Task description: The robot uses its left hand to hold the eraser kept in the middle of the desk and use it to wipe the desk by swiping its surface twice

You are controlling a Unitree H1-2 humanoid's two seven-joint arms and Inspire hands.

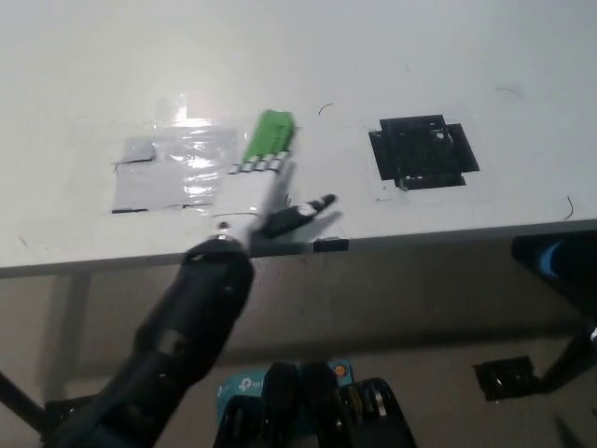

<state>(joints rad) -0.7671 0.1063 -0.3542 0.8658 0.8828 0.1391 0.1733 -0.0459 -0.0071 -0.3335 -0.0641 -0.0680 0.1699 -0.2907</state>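
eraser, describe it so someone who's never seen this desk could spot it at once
On the white desk, look left of the black taped square, by the shiny clear tape patch. The eraser lies under the left hand: the only bright green thing there.

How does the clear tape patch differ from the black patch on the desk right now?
The clear patch is glossy and see-through, with glare; the black patch is dark and matte. The clear patch lies toward the desk's left and is wider; the black patch sits to the right and looks squarer. The eraser in the left hand sits at the clear patch's right edge; the black patch is bare. Both lie flat near the front edge.
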